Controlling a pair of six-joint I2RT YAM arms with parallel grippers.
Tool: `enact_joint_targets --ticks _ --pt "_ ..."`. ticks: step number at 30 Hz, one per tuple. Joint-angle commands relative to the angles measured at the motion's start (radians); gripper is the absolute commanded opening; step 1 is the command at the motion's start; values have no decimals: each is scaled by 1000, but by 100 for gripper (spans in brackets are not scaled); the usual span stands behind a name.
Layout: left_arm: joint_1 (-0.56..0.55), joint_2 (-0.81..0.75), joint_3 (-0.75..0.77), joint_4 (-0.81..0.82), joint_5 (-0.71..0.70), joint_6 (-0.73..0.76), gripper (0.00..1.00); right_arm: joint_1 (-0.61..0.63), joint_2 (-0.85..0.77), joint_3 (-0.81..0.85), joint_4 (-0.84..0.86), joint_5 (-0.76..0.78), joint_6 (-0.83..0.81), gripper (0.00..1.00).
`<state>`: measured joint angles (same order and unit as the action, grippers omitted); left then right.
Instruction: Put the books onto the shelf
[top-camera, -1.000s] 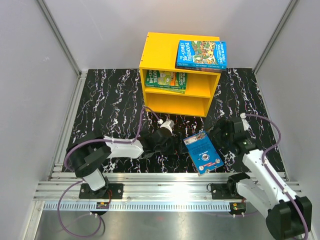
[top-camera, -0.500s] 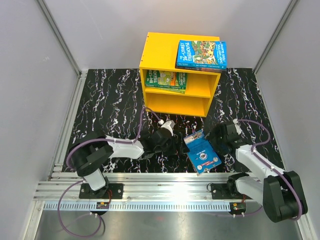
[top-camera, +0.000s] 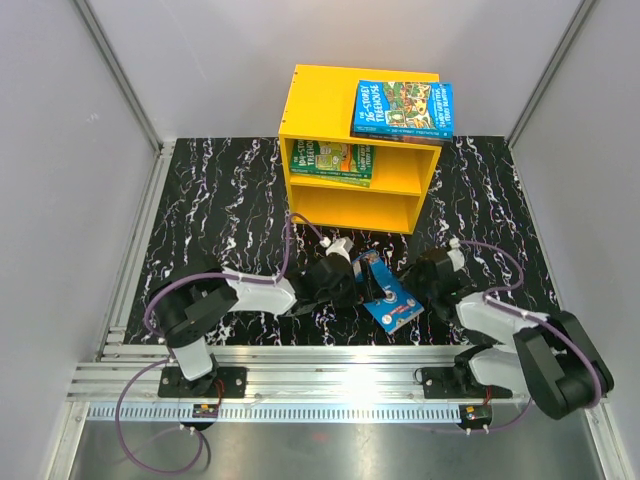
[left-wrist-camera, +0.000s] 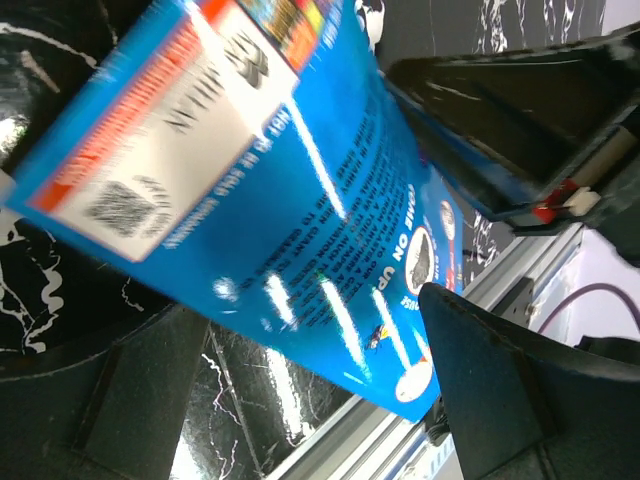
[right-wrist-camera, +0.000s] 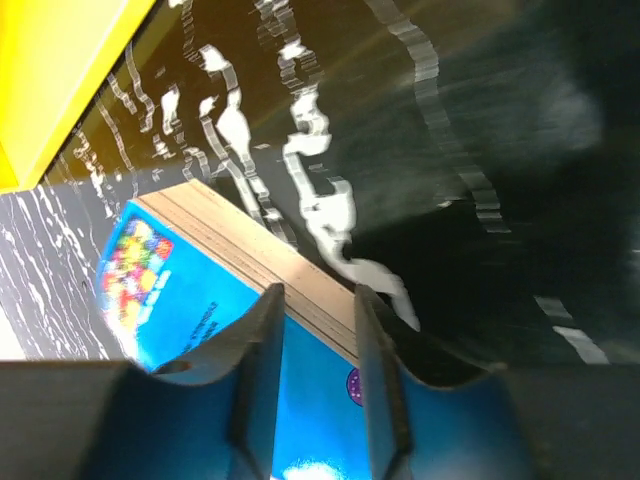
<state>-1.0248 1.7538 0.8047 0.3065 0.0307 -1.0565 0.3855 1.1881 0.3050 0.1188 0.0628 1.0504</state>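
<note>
Book (top-camera: 388, 296), blue, lies low on the tabletop (top-camera: 220, 220) close to the front rail (top-camera: 330, 360), between the two tools. Open tabletop lies to its left and between it and the shelf (top-camera: 330, 110).

Left tool (top-camera: 345, 282) is spread wide, and the book's tilted back cover lies across the gap. Right tool (right-wrist-camera: 318, 292) is narrowed about the book's page edge; whether the fingers (right-wrist-camera: 255, 350) press it cannot be told.

Against one second earlier, the book has shifted left up to the left tool and turned. The right arm has folded lower, its fingers drawn in.

Top books (top-camera: 402, 108), overhanging the shelf's right edge, and the green books (top-camera: 332, 160) in the upper compartment are unchanged.

One left fingertip is hidden under the book.
</note>
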Motion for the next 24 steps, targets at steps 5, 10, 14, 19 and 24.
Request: enact_joint_targets --ticks 5,10,14,19,24 --pt "-24 -23 -7 -23 -104 30 90 317 263 46 102 -250 175 26" --pt "-24 -53 -24 -49 -130 44 89 389 330 66 151 -255 200 20" --pt "-24 -59 -53 -38 -138 30 85 406 337 68 139 -248 203 20" --pt "-23 -132 -88 -110 -213 56 55 406 263 43 53 -206 195 19" --pt "-24 -221 -99 -233 -291 85 2 405 151 29 -60 -144 189 19"
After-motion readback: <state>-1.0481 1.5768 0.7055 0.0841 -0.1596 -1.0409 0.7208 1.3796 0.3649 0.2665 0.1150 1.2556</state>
